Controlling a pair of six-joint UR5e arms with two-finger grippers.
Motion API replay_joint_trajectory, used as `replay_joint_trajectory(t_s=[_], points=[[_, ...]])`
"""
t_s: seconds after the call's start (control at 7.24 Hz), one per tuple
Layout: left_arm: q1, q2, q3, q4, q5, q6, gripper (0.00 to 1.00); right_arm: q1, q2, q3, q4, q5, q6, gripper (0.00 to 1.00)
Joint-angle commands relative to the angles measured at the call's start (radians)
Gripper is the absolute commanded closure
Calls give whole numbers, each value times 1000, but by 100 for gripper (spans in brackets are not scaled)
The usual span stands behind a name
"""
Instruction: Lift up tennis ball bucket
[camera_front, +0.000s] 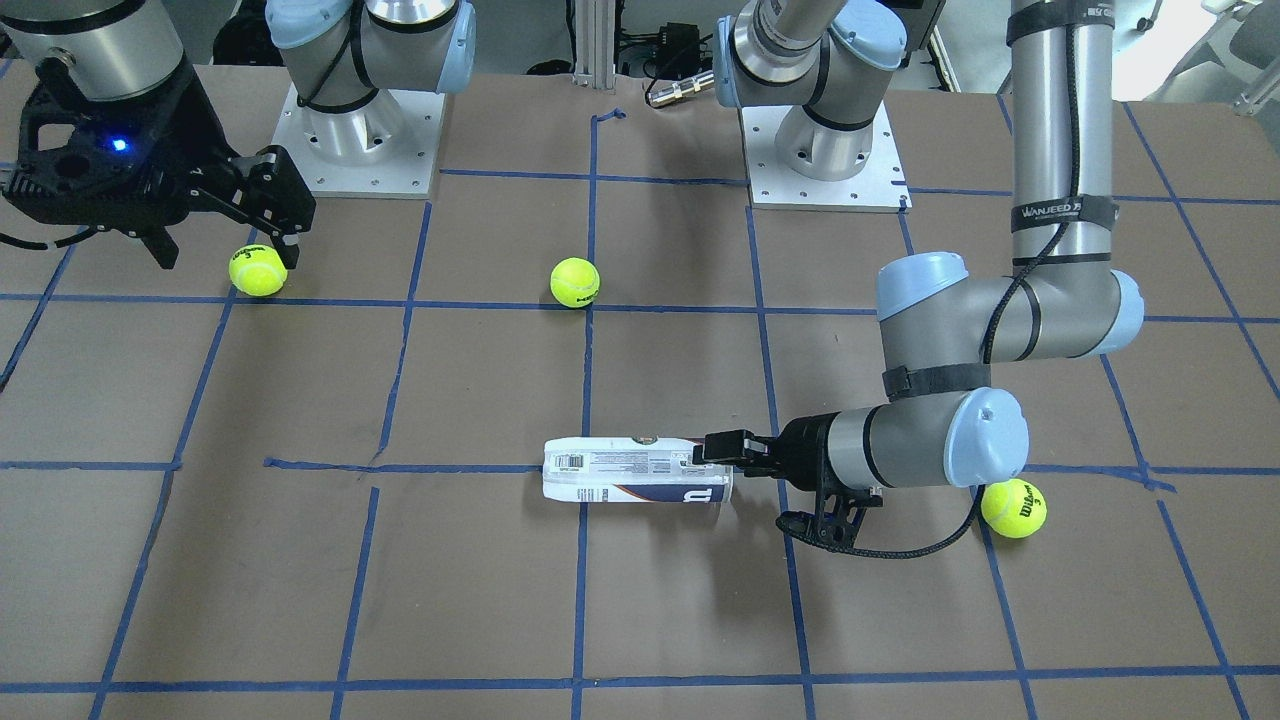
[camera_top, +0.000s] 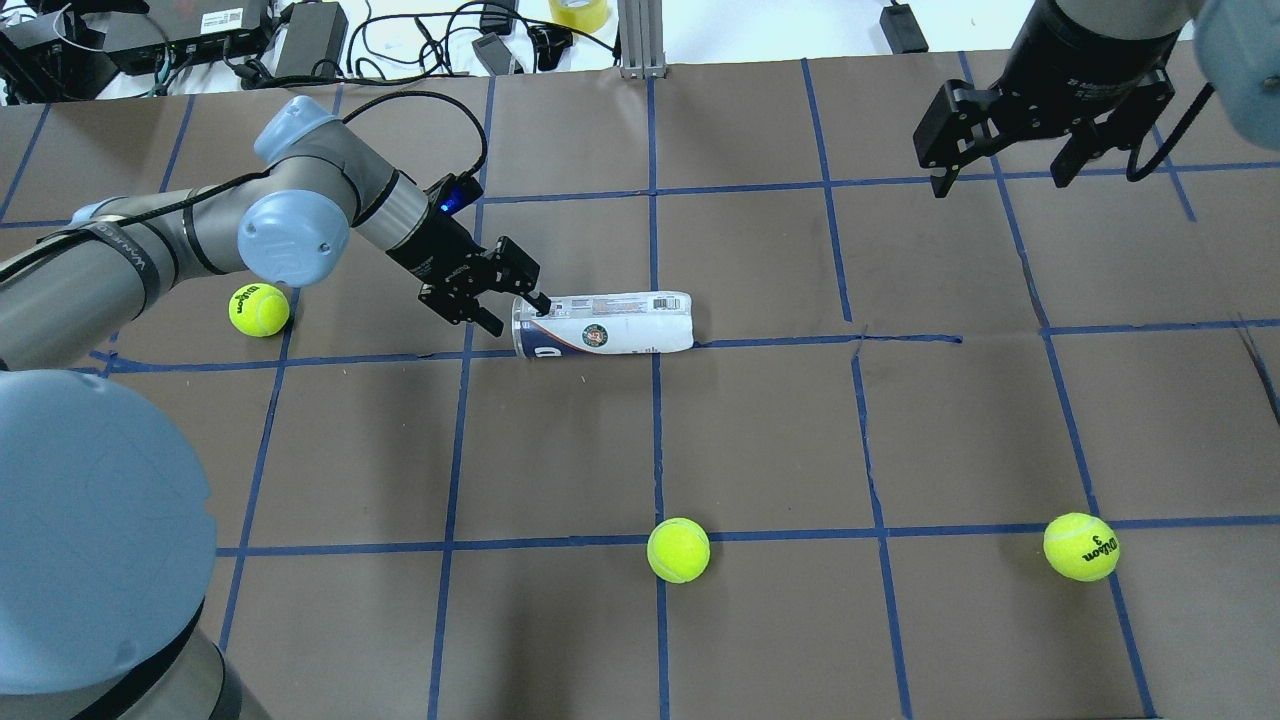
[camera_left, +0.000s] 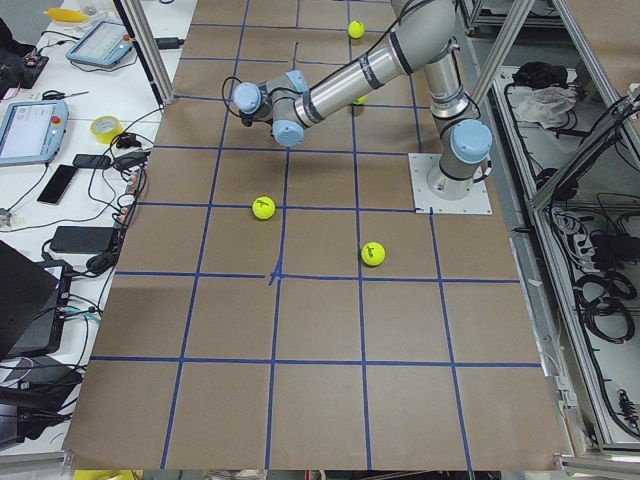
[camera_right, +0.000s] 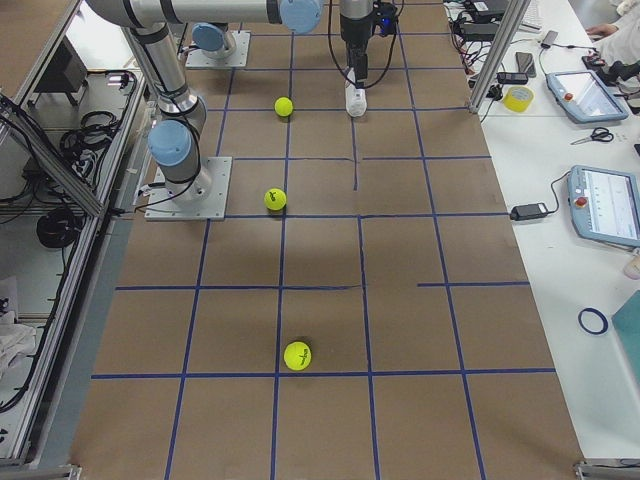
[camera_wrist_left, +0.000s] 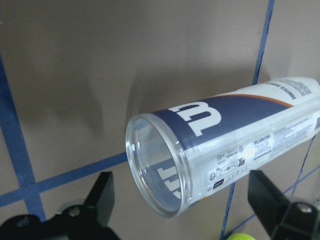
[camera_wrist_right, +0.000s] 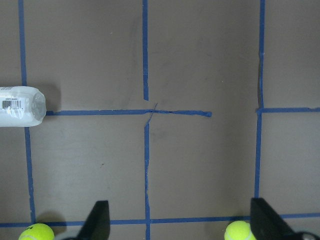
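The tennis ball bucket (camera_top: 610, 325) is a clear can with a white and navy label. It lies on its side on the brown table and also shows in the front view (camera_front: 635, 470). My left gripper (camera_top: 518, 315) is open at the can's open mouth (camera_wrist_left: 155, 172). In the left wrist view its fingers (camera_wrist_left: 102, 197) stand wide on either side of the rim and do not close on it. My right gripper (camera_top: 1002, 180) is open and empty, raised far from the can. The right wrist view shows the can's closed end (camera_wrist_right: 20, 106).
Five loose yellow-green tennis balls lie on the table: one under my left arm (camera_top: 259, 309), one in the middle near side (camera_top: 678, 550), one at the near left, two at the near right (camera_top: 1081, 547). Blue tape lines grid the table. Cables and boxes lie beyond the far edge (camera_top: 300, 30).
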Motion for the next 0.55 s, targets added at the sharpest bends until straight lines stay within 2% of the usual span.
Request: replay_joint_trajectory(t_s=[0.0, 0.28, 0.41], points=[[-11, -9, 0, 3, -1, -17, 30, 4, -6, 12, 1, 100, 60, 0], [-13, -7, 6, 1, -19, -21, 33, -3, -16, 47, -24, 100, 52, 0], [-12, -7, 7, 1, -65, -23, 47, -13, -14, 61, -16, 100, 58, 0]])
